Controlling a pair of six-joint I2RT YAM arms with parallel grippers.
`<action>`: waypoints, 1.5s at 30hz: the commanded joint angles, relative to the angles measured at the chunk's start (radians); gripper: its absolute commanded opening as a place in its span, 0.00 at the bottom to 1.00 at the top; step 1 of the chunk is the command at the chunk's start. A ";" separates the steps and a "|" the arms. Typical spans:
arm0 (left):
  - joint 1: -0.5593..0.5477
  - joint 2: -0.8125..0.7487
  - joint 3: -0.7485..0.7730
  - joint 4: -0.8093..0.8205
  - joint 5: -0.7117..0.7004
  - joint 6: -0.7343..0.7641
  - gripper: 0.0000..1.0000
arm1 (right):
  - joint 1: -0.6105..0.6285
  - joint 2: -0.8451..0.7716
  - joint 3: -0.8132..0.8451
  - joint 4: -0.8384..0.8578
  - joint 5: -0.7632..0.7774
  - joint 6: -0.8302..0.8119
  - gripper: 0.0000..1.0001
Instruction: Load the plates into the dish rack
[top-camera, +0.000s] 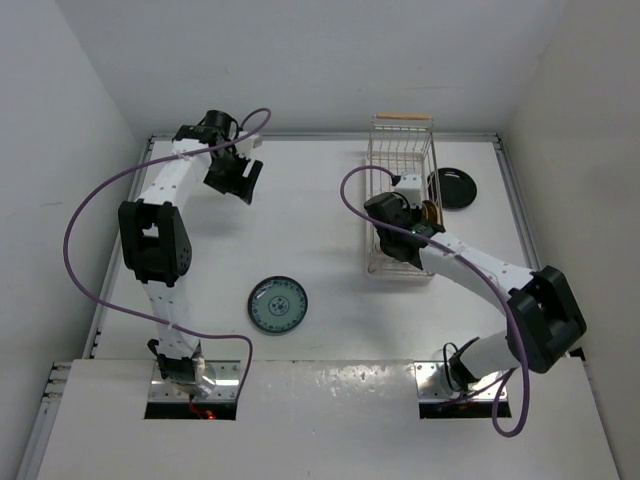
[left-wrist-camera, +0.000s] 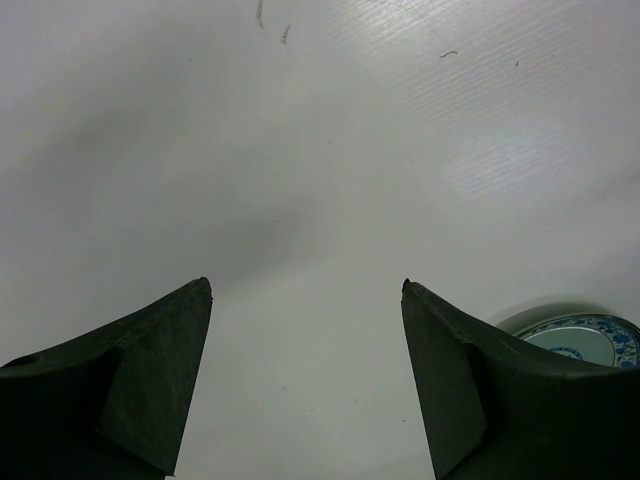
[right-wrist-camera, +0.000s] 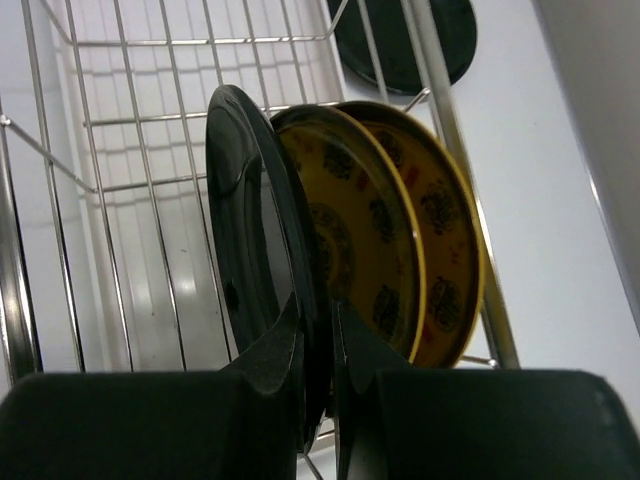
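Observation:
The dish rack (top-camera: 385, 150) is a white wire basket at the back right, with a wooden handle at its far end. My right gripper (top-camera: 417, 218) reaches into it and is shut on the rim of a glossy black plate (right-wrist-camera: 250, 230), which stands on edge between the wires (right-wrist-camera: 150, 42). A mustard-yellow patterned plate (right-wrist-camera: 400, 240) stands upright right behind it. A second black plate (top-camera: 456, 187) lies flat on the table right of the rack. The teal-green plate (top-camera: 278, 304) lies flat mid-table and shows in the left wrist view (left-wrist-camera: 585, 338). My left gripper (top-camera: 236, 180) is open and empty.
The left gripper (left-wrist-camera: 305, 285) hovers over bare white table at the back left, far from the rack. Grey walls close the table at the back and on both sides. The rack's far half holds no plates.

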 joint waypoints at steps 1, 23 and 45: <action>0.003 0.000 -0.011 0.007 -0.009 -0.001 0.81 | -0.018 0.014 -0.006 0.003 -0.052 0.017 0.00; 0.003 0.019 0.012 0.007 -0.039 0.019 0.81 | -0.650 -0.021 0.344 -0.107 -0.828 -0.003 0.80; -0.136 0.006 -0.495 -0.125 0.329 0.583 0.80 | -0.750 -0.043 0.174 0.083 -0.790 0.009 0.73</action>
